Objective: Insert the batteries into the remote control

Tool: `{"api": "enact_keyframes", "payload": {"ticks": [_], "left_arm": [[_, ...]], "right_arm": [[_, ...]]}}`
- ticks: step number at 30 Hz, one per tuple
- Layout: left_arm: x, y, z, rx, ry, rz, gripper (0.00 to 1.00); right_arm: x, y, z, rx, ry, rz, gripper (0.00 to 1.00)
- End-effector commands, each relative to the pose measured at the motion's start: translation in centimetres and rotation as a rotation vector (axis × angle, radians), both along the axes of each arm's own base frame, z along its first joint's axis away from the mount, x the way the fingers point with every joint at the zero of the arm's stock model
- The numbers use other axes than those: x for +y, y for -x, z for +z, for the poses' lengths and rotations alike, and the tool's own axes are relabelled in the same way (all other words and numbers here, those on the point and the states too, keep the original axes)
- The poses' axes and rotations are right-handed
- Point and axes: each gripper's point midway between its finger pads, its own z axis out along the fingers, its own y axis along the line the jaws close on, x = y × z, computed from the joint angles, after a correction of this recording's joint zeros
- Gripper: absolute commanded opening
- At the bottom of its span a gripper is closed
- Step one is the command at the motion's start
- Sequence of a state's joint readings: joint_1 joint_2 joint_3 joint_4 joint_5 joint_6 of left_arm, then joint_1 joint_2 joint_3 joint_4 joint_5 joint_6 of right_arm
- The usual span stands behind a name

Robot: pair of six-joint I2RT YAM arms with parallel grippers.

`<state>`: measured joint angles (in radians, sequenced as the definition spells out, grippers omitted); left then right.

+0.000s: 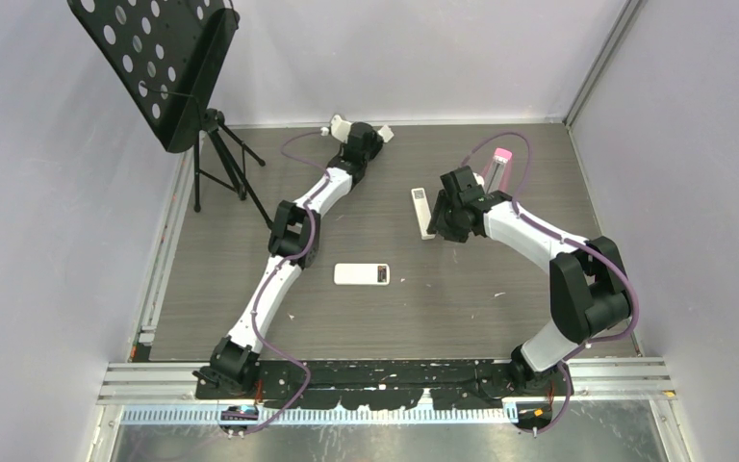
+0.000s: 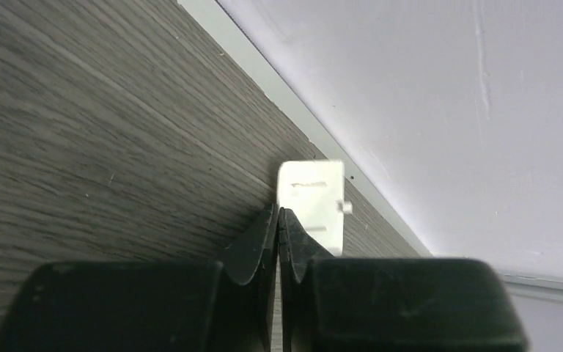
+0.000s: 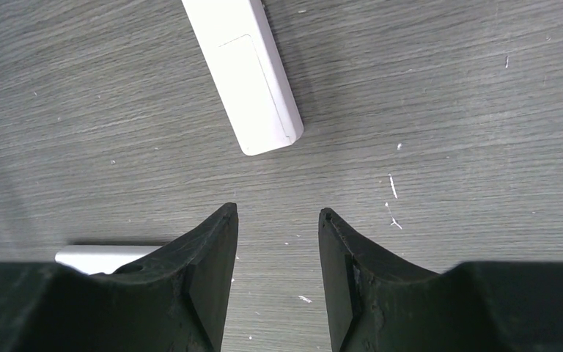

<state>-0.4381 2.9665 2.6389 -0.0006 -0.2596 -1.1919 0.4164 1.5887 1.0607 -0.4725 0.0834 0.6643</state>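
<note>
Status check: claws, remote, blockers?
Left claw shut at white cover piece, far edge. Right claw open, empty, beside slim remote. Remote control mid-table, free. Batteries in its open compartment.

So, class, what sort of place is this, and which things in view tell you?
Probably a robotics lab test cell: a left arm and right arm bolted to a metal rail at the table edge, plain walls boxing the table in, and a perforated black stand on a tripod.
</note>
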Motion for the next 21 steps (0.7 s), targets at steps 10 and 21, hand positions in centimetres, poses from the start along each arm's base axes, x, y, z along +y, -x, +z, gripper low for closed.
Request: {"api": "enact_keyframes", "payload": {"ticks": [10,21], "left_arm": [[0.3,2.8,-3.7,0.156,-0.132,-0.039,0.00],[-2.0,7.1,0.2,0.126,-0.215,-0.284,0.00]], "right_arm": [[-0.2,-0.3,1.5,-0.045,-0.024,-0.014,0.49],[-0.5,-0.1,2.6,-0.077,-0.036,-0.027,0.49]]}}
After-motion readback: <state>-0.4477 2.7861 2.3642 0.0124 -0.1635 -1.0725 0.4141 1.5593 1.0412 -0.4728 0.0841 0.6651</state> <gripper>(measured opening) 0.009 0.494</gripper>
